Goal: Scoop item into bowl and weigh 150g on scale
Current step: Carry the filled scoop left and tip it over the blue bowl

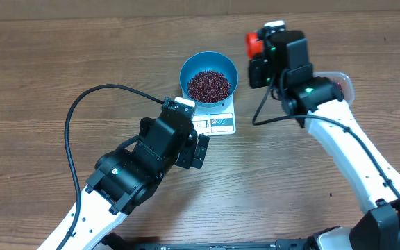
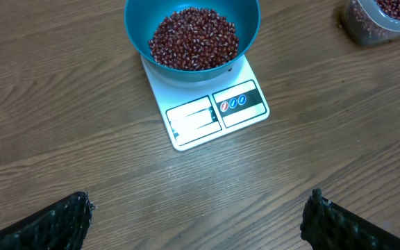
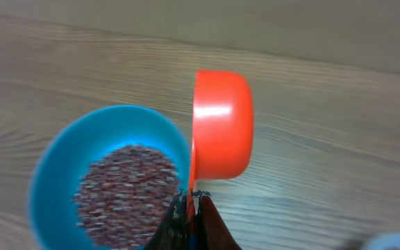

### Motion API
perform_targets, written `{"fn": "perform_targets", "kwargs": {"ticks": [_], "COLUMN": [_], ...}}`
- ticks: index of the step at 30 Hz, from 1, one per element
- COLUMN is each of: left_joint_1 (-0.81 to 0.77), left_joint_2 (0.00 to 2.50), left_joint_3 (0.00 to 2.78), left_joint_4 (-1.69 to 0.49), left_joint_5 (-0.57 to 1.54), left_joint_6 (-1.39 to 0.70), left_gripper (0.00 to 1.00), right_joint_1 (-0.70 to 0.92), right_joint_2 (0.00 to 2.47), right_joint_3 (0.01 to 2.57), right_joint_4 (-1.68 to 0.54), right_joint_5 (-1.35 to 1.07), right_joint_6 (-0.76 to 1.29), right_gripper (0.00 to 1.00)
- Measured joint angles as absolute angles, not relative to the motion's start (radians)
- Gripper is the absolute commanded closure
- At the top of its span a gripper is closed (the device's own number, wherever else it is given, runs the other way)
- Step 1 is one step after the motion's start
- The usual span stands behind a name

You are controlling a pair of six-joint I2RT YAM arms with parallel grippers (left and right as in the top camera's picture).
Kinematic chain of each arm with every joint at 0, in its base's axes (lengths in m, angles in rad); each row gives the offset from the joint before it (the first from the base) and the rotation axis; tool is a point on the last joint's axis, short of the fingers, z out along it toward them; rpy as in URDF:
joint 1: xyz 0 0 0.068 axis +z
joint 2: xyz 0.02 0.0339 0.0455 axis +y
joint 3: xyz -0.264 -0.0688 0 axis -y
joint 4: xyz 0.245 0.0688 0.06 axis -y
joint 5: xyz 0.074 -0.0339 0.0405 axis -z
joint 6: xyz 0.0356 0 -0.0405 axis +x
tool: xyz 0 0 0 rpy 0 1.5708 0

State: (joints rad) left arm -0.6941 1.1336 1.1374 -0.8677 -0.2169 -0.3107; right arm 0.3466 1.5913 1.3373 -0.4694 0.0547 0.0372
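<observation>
The blue bowl (image 1: 208, 69) stands on the white scale (image 1: 217, 123), and a heap of dark red beans (image 1: 208, 85) fills its bottom. In the left wrist view the bowl (image 2: 193, 17), its beans (image 2: 193, 40) and the scale (image 2: 217, 111) lie ahead of my left gripper (image 2: 200, 212), which is open and empty over bare wood. My right gripper (image 3: 194, 198) is shut on the handle of an orange-red scoop (image 3: 221, 125). The scoop is tipped on its side just right of the bowl (image 3: 61, 167), above the table. From overhead the scoop (image 1: 255, 44) hovers right of the bowl.
A clear plastic tub (image 2: 387, 17) holding more beans stands at the right, partly hidden under the right arm in the overhead view (image 1: 340, 83). A black cable (image 1: 82, 104) loops over the table to the left of the scale.
</observation>
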Motion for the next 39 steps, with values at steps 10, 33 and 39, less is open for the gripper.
{"fn": "perform_targets", "kwargs": {"ticks": [10, 33, 39], "left_joint_1": [-0.694, -0.694, -0.694], "left_joint_2": [1.134, 1.134, 1.134], "left_joint_3": [1.137, 1.137, 1.137], "left_joint_4": [-0.868, -0.868, -0.868], "left_joint_5": [-0.217, -0.217, -0.217], "left_joint_6": [-0.311, -0.311, -0.311], "left_gripper": [0.0, 0.01, 0.0], "right_joint_1": [0.428, 0.428, 0.428], "right_joint_2": [1.598, 1.733, 1.733], "right_joint_3": [1.337, 1.338, 1.338], "right_joint_4": [-0.443, -0.487, -0.482], "right_joint_5": [-0.004, -0.21, -0.214], "right_joint_6": [0.029, 0.027, 0.026], "right_gripper": [0.96, 0.96, 0.96]}}
